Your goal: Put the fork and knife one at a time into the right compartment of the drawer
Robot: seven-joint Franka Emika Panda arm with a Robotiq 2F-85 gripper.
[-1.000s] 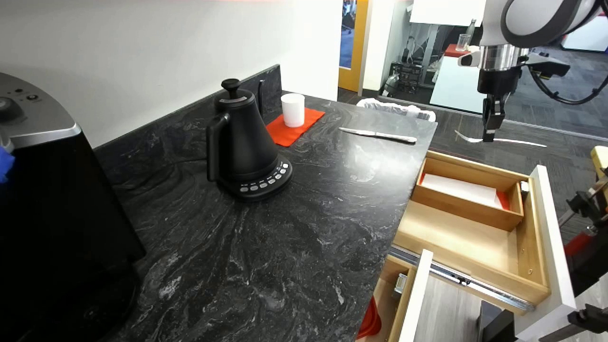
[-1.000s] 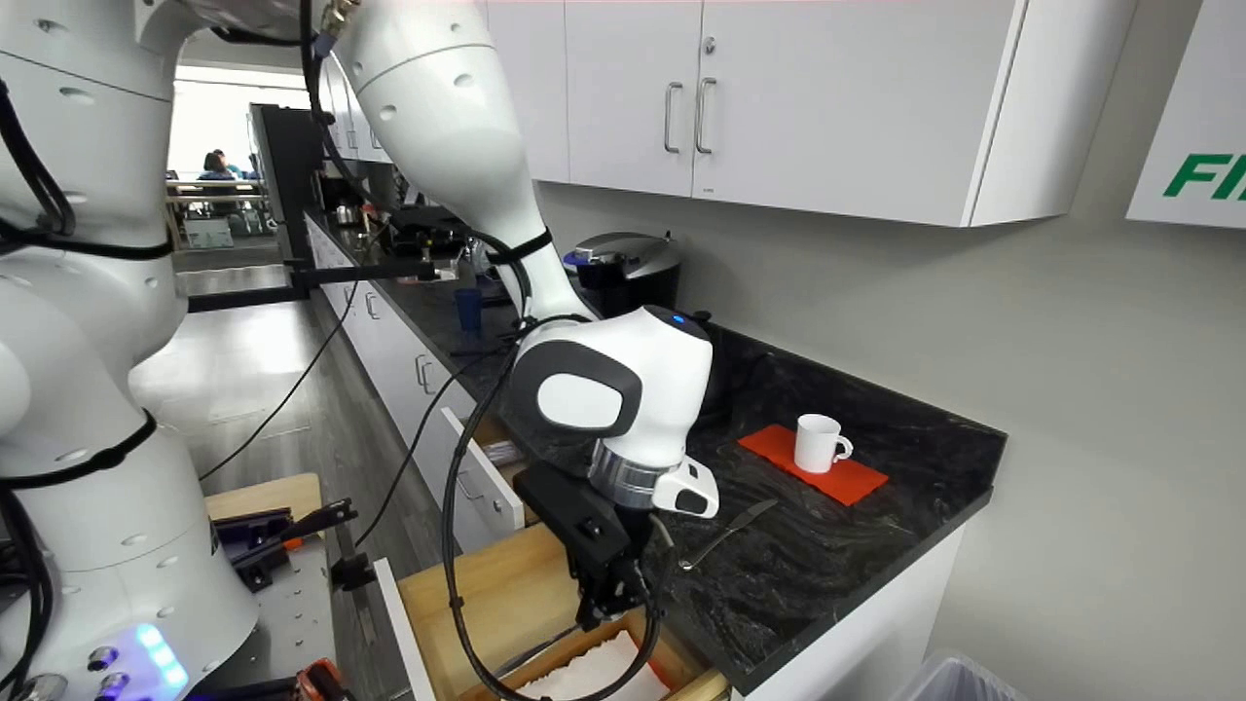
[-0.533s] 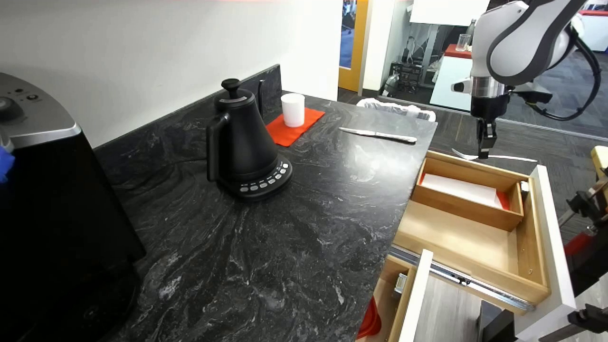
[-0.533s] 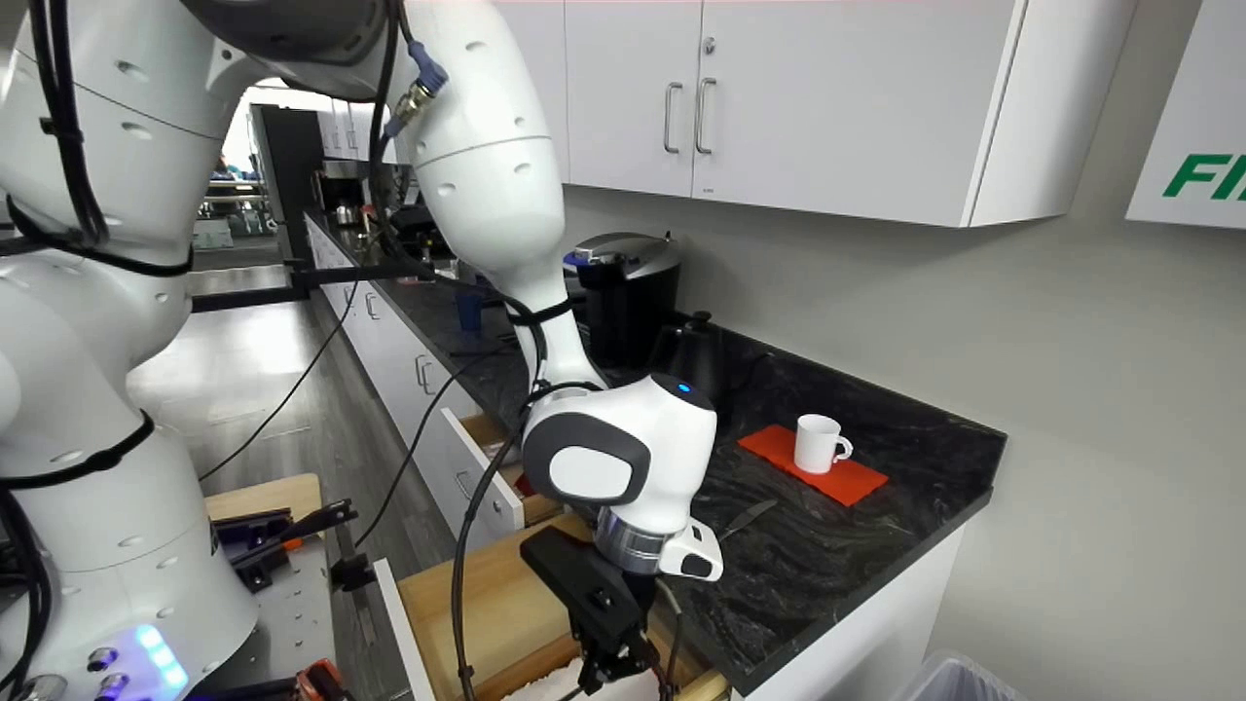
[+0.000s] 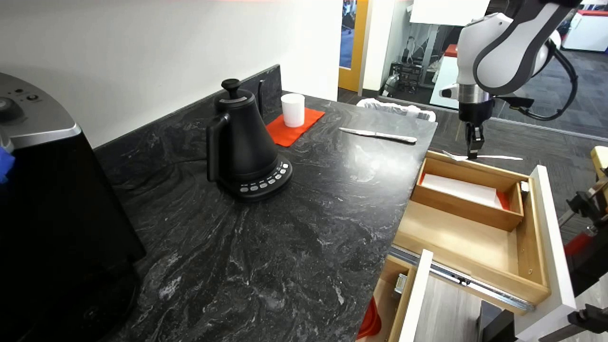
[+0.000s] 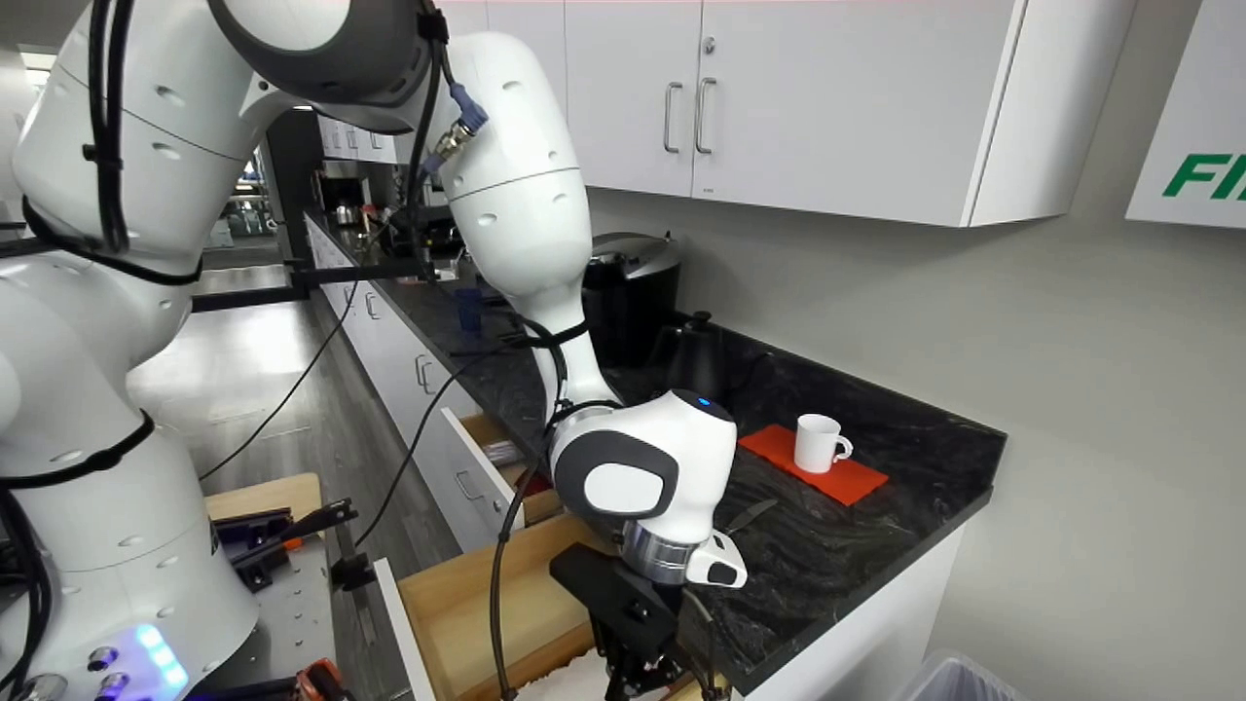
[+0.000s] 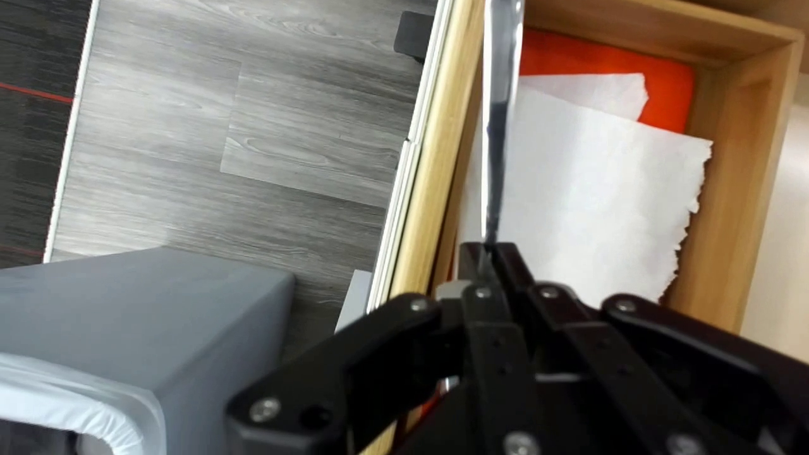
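In an exterior view my hand [image 5: 472, 155] is pressed together on the fork [image 5: 496, 157], pinching it somewhat nearer the tines than the handle's tail, above the far end of the drawer [image 5: 456, 232]. Seen there, its long axis goes left to right, about level: tines left, toward the table [image 5: 304, 247], handle right, toward the drawer's front. In the wrist view the handle runs over the papered compartment [image 7: 752, 177], close along its left wall; how high, I can't judge. Its line nearly matches the compartment's long side, so I'd correct only a slight skew and ease it rightward in that view before letting go. I expect it to be light, stiff and hard to damage, but slick enough to swivel in so small a pinch if the handle catches wood. The knife [image 5: 377, 135] lies on the table, in an exterior view with tip left and handle toward the right edge; I'd take it near where handle meets blade, expecting the handle to be the heavier end.
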